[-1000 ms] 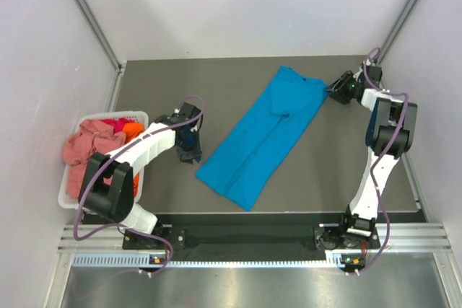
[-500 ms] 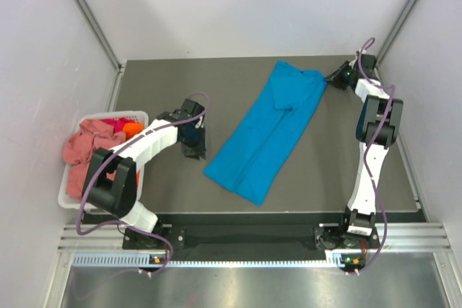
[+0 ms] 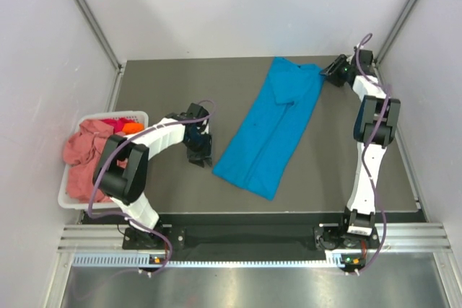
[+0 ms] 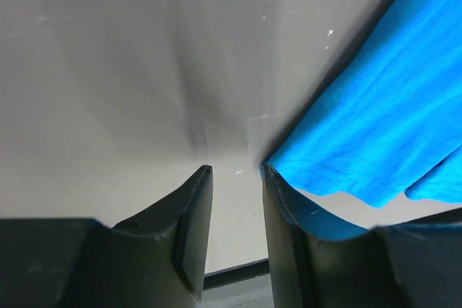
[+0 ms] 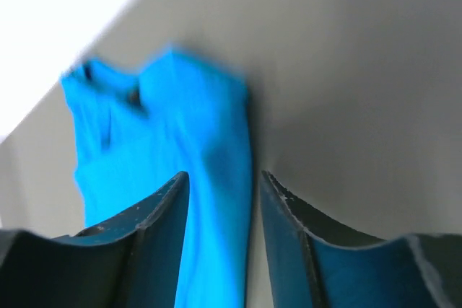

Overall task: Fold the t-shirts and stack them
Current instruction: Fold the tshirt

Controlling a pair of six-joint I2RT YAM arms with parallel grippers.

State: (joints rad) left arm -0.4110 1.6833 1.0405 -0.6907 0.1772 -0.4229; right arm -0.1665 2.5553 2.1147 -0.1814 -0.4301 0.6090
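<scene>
A turquoise-blue t-shirt [image 3: 278, 131], folded into a long strip, lies slantwise across the middle of the table. My left gripper [image 3: 201, 151] hovers just left of the strip's near-left corner. Its jaws [image 4: 234, 171] are open over bare table, and the blue hem [image 4: 375, 120] touches the right fingertip [image 4: 268, 171]. My right gripper [image 3: 330, 74] is at the strip's far-right corner, also open [image 5: 220, 174], with the blurred blue cloth [image 5: 180, 128] showing between and beyond its fingers. Other t-shirts, pink [image 3: 83, 146], orange [image 3: 131, 128] and red [image 3: 110, 122], are piled in the basket.
The white slatted basket [image 3: 108, 115] stands at the table's left edge, beside the left arm. White walls with metal posts close in the table on three sides. The right arm stretches close to the back right corner post [image 3: 404, 12].
The blue t-shirt has shifted a little to the right. My left gripper has followed it rightwards to its near corner. My right gripper moved towards the back and slightly left.
</scene>
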